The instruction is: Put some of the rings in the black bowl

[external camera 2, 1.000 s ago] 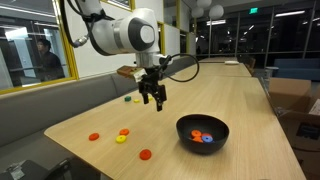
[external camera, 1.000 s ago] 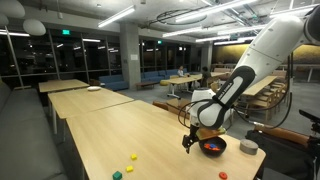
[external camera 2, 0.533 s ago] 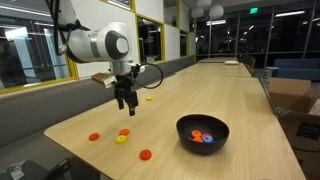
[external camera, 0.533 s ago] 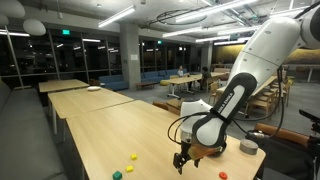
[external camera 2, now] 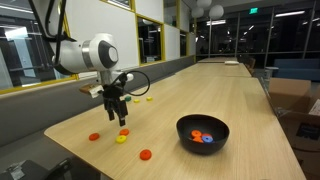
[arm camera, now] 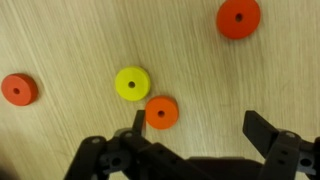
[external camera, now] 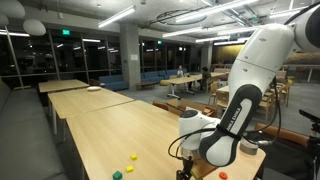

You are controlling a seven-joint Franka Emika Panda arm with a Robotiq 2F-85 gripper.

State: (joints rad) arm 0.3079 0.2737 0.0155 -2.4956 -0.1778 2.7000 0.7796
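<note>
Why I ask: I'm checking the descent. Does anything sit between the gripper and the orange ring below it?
Nothing visible does. In the wrist view the open gripper hangs above the orange ring, which lies just inside one fingertip. The yellow ring lies close beside it and might get nudged.

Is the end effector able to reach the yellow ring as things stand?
Probably yes: the open end effector hangs above and nothing covers the yellow ring; an orange ring lies close beside.

Glossy black bowl (external camera 2: 203, 133), matt plastic rings (arm camera: 132, 83), smooth pale wood-grain table (external camera 2: 230, 95).
</note>
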